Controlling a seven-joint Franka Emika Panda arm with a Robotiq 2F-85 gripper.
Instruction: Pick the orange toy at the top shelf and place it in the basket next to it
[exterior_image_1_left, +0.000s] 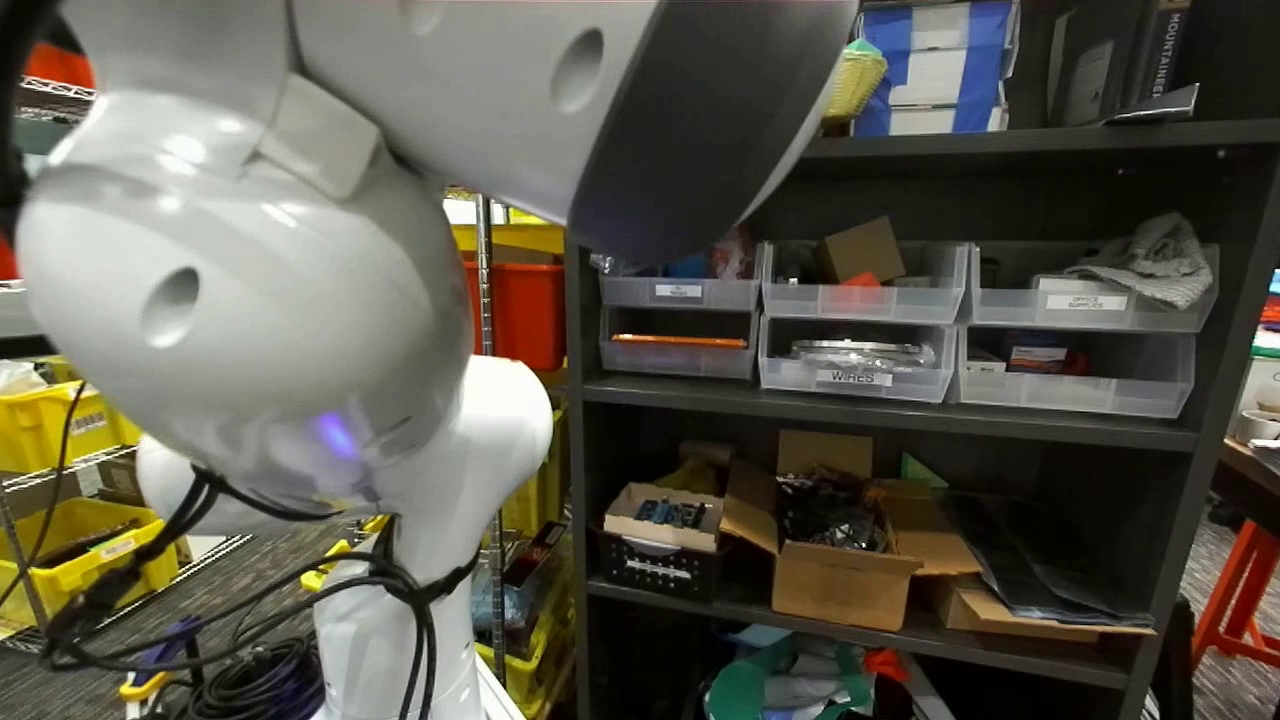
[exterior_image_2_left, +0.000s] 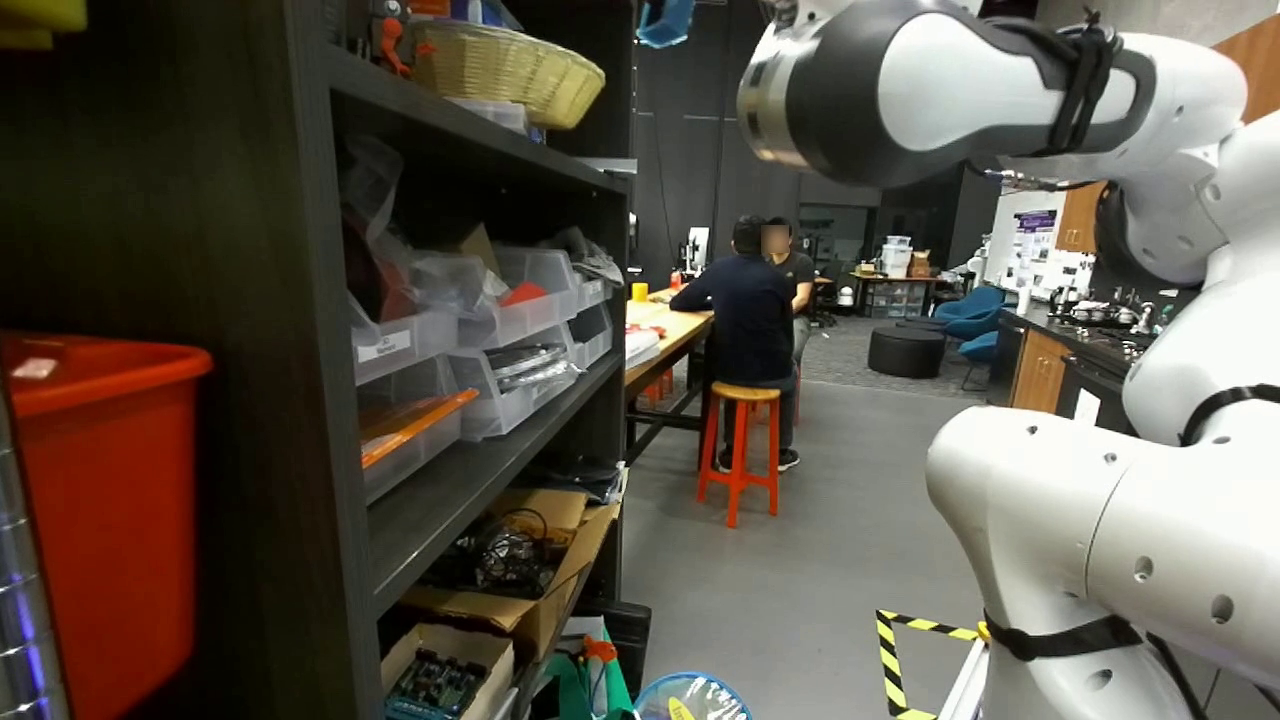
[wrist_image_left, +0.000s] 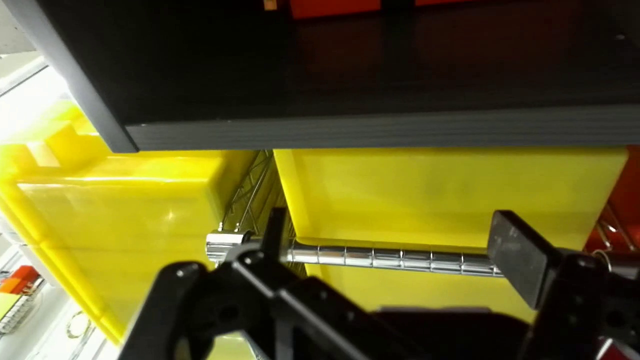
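Because the robot arm (exterior_image_1_left: 240, 290) crosses an exterior view, much of the top shelf (exterior_image_1_left: 1000, 142) is masked; only part of the pale yellow wicker basket (exterior_image_1_left: 855, 85) is exposed, near a blue-and-white striped box (exterior_image_1_left: 932, 70). In an exterior view, the orange toy figure (exterior_image_2_left: 392, 40) is found upright on that shelf, near its front corner by the bookcase's side panel (exterior_image_2_left: 150, 220), outside the basket and just beside it; contact between the two cannot be confirmed. The basket sits at the shelf's front edge, its rim appearing to project past it. The arm's wrist (exterior_image_2_left: 775, 90) is well apart from both. In the wrist view, the gripper (wrist_image_left: 392, 245) is spread wide, nothing between its fingers (wrist_image_left: 515, 250), facing yellow bins (wrist_image_left: 450, 195) and a chrome rack post (wrist_image_left: 400, 259); the toy does not show there. Assessment: the task appears to be at the approach stage. Nothing is completed; outstanding are bringing the gripper to the toy, gripping and lifting it, then lowering it into the basket and releasing.
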